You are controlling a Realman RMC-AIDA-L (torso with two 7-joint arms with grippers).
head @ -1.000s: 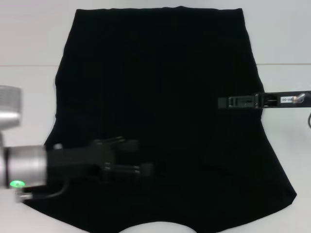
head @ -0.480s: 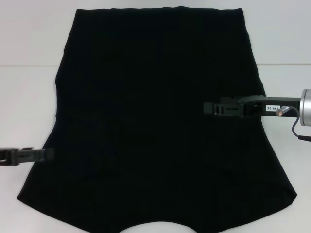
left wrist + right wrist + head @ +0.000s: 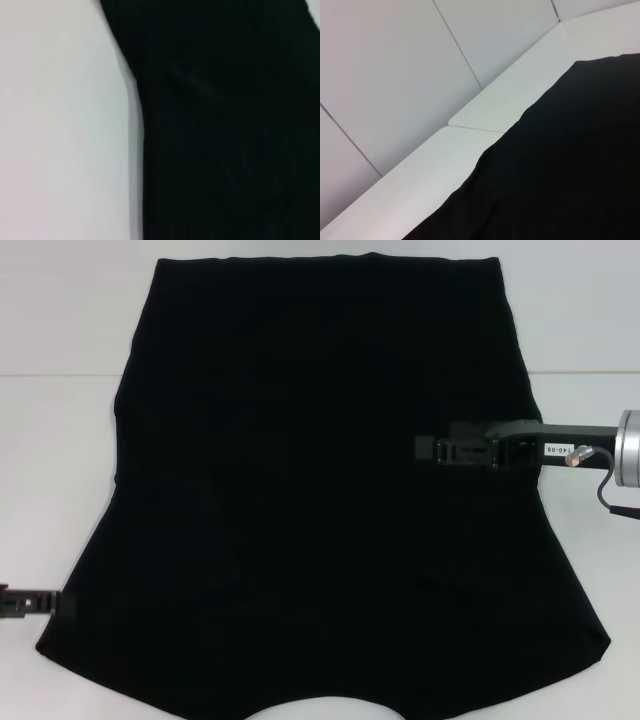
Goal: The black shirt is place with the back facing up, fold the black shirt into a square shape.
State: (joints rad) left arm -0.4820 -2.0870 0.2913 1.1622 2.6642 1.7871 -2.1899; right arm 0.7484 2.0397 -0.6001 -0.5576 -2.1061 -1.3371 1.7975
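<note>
Black shirt [image 3: 320, 490] flat, spread on white table [image 3: 60, 440].

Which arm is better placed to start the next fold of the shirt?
Probably the left. The right gripper reaches in higher over the shirt from its right edge, while the left gripper is low at the left corner, barely in view.

left tool [image 3: 30, 601] pulled back off shirt [image 3: 320, 490] to its left edge | right tool [image 3: 430, 450] reached farther in over shirt
</note>
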